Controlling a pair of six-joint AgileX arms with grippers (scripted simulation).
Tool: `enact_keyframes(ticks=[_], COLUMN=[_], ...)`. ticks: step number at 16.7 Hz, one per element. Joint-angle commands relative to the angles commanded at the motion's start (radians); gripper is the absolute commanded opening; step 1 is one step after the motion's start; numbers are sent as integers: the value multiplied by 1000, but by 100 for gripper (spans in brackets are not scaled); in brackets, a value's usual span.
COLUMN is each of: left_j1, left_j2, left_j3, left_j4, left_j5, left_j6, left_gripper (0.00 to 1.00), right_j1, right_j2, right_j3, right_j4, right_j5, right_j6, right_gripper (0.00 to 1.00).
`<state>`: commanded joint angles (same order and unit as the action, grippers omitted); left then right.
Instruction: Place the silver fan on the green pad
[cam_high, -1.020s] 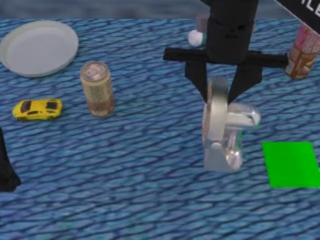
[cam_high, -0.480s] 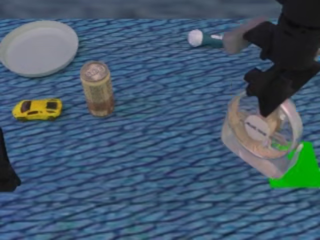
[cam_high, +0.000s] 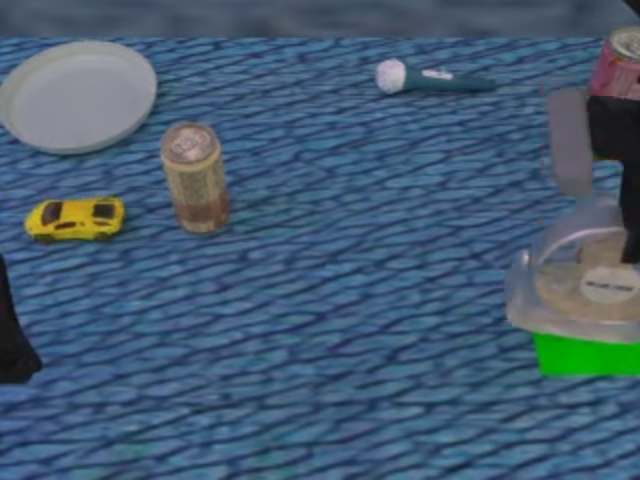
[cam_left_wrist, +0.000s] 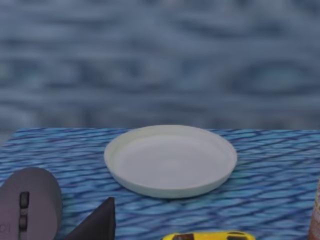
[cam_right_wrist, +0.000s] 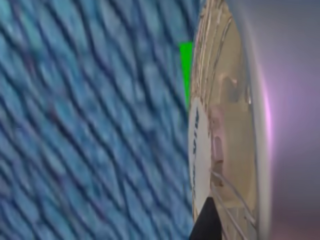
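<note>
right tool (cam_high: 628, 235) clamping silver fan (cam_high: 580, 290)

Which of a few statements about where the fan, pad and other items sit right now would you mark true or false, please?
1. The fan is over the pad, hiding most of it. True.
2. The right hand is at the table's right edge, by the fan. True.
3. The toy car lies on the plate. False: it lies on the table, nearer the camera than the plate.
4. The tan can has tipped over. False: it stands upright.
5. The microphone lies at the far side of the table. True.
</note>
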<state>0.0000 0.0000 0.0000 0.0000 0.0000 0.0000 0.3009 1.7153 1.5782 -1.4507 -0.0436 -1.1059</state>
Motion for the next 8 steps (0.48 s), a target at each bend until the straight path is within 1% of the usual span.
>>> enact_keyframes(ticks=[2,4,8], left_j1=[0,0,0], left_j2=[0,0,0], left_j3=[0,0,0], left_j4=[0,0,0], left_j5=[0,0,0], left_j6=[0,0,0], left_gripper=[100,100,100], right_j1=[-24,-39,-46], right_j2=[-35,-56,-64], right_j3=[-64,-107,-124], right_j4=[40,67,78], right_j5=[21,36,43], right_j6=[-110,-178,-204], right_gripper=[0,0,0])
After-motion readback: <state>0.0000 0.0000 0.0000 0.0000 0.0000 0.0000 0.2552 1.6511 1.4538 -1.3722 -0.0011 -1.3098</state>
